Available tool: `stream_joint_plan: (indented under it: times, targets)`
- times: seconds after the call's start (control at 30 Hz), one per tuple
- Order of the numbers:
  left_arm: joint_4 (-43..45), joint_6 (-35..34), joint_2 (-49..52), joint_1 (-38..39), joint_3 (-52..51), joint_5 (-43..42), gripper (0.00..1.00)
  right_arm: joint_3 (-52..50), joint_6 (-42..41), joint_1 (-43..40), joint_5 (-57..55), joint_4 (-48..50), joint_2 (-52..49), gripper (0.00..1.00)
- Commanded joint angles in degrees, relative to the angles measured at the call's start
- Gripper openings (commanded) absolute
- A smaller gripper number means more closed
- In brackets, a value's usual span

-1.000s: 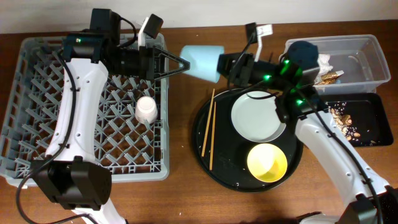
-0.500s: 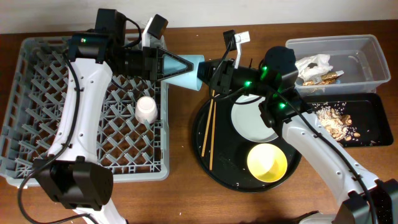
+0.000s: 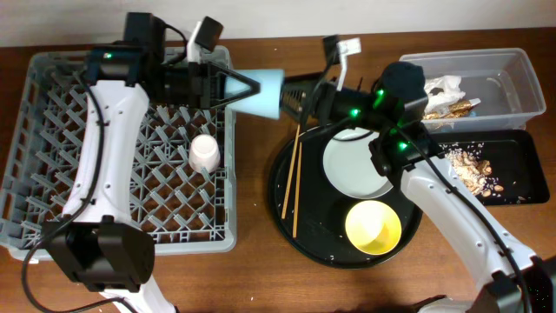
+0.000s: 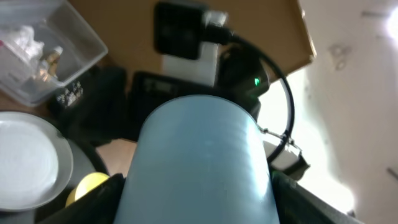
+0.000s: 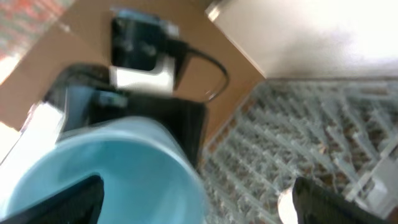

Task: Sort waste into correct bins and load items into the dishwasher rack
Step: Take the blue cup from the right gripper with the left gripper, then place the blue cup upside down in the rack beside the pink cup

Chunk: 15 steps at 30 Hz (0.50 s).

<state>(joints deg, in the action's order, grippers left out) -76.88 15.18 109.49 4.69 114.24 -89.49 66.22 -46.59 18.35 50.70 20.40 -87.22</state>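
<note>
Blue cup (image 3: 266,92) tight in left tool (image 3: 250,88); right tool (image 3: 294,97) agape alongside.

**Three cameras: one overhead, one on each wrist**

The overhead camera looks down on the table at a slant. It sits far enough back to show the grey dishwasher rack (image 3: 52,174) at left, the round black tray (image 3: 326,235) in the middle, and the clear tub (image 3: 512,87) and black rectangular tray (image 3: 532,156) at right. The left wrist camera sits very close behind the blue cup (image 4: 199,162), facing the white plate (image 4: 25,162) and the tub. The right wrist camera faces the opposite way, into the cup's open mouth and on toward the rack. All three views share the cup.
</note>
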Motion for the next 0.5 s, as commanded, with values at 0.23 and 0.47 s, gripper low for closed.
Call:
stream_joint_plan:
  times: [0.23,0.47]
  targets:
    - [-0.2,-0.1,-0.4,-7.1,0.2,0.9,0.62,0.4,1.4,-4.3,-0.4,-5.5,-1.0,0.98]
    - [-1.8,-3.7,-4.5,-7.5,0.3,32.3,0.57,0.4,10.6,-13.0,-3.5,-29.0,-1.0,0.98]
